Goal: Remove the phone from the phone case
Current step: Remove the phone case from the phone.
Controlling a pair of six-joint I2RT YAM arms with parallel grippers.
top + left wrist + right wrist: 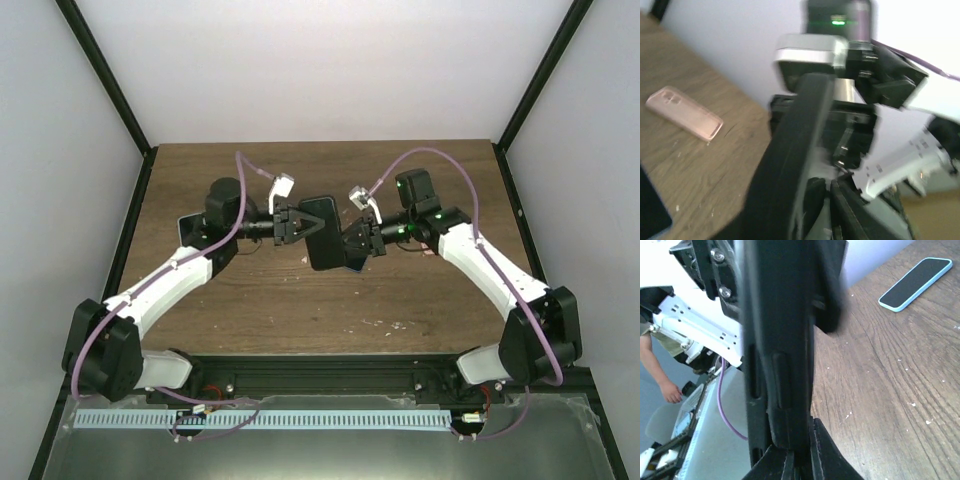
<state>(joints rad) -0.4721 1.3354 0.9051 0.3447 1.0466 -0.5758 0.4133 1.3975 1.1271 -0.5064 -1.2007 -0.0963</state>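
A black phone in its black case [327, 238] is held in the air above the middle of the table, between my two grippers. My left gripper [293, 222] is opening at its left edge, and my right gripper [360, 238] is shut on its right edge. In the left wrist view the case edge [790, 160] runs diagonally across the frame, and the left gripper [832, 200] is opening beside it. In the right wrist view the case [780, 315] stands upright, with the right gripper [800, 460] clamped on its lower end. I cannot tell the phone from the case.
A pink phone case [685, 120] lies flat on the wooden table. A phone in a light blue case [915, 282] lies screen up on the table and shows partly under the left arm [190, 225]. The table [300, 310] has dark side rails.
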